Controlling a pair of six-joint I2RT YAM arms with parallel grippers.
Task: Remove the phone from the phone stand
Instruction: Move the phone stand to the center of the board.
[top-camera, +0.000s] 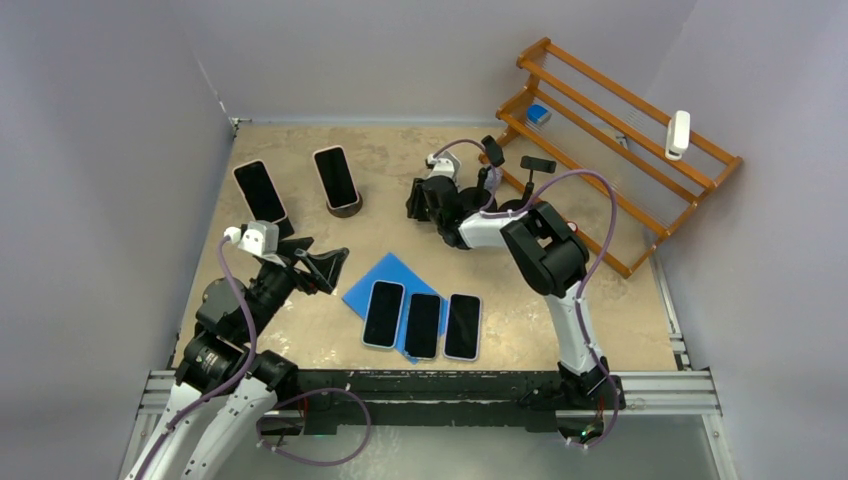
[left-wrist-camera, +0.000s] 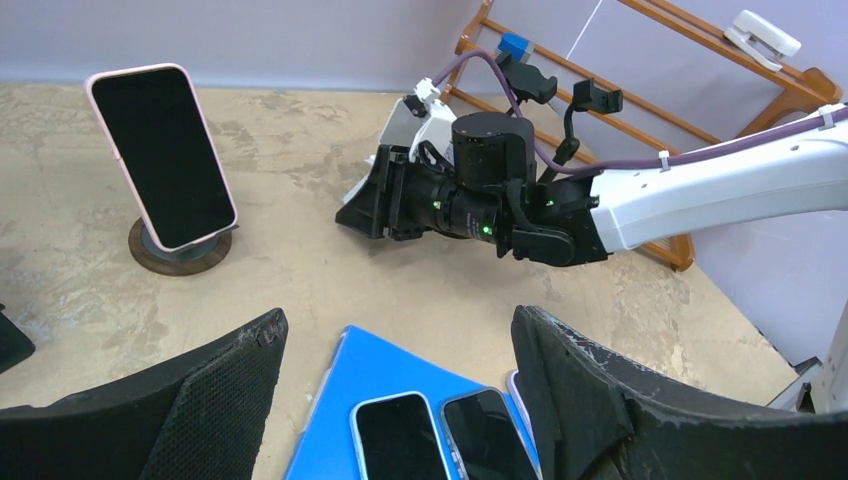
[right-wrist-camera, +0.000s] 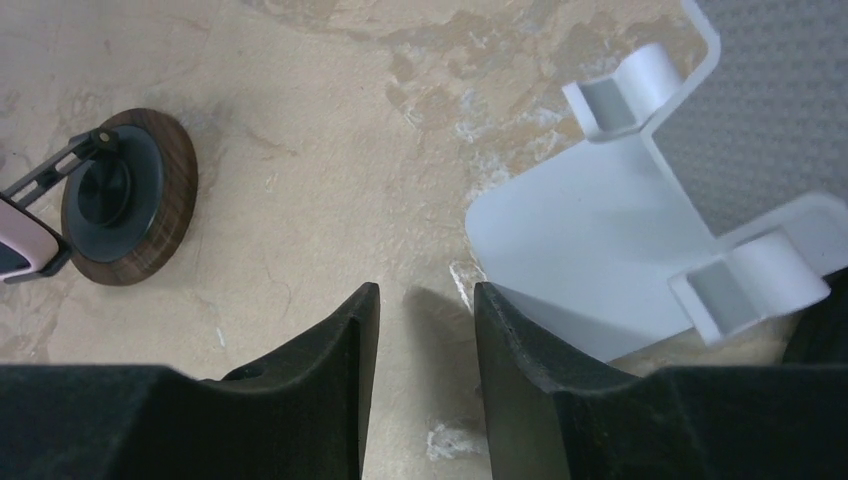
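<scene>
A pink-cased phone (top-camera: 336, 176) leans upright on a round wooden stand (top-camera: 345, 209) at the back left; it also shows in the left wrist view (left-wrist-camera: 160, 155) on its stand (left-wrist-camera: 180, 252). A second phone (top-camera: 260, 191) stands on a stand further left. My right gripper (top-camera: 416, 205) is low over the table, open and empty (right-wrist-camera: 420, 300), between the wooden stand's base (right-wrist-camera: 130, 200) and an empty white stand (right-wrist-camera: 600, 270). My left gripper (top-camera: 333, 266) is wide open and empty (left-wrist-camera: 400, 340), hovering at the blue folder's left corner.
Three phones lie face up side by side, two on a blue folder (top-camera: 385, 272) and the right one beside it, at the front centre. A wooden rack (top-camera: 620, 130) holding a white object (top-camera: 679, 133) and a blue one (top-camera: 538, 113) stands at the back right, with black clamp holders (top-camera: 537, 165) before it. Walls enclose the table.
</scene>
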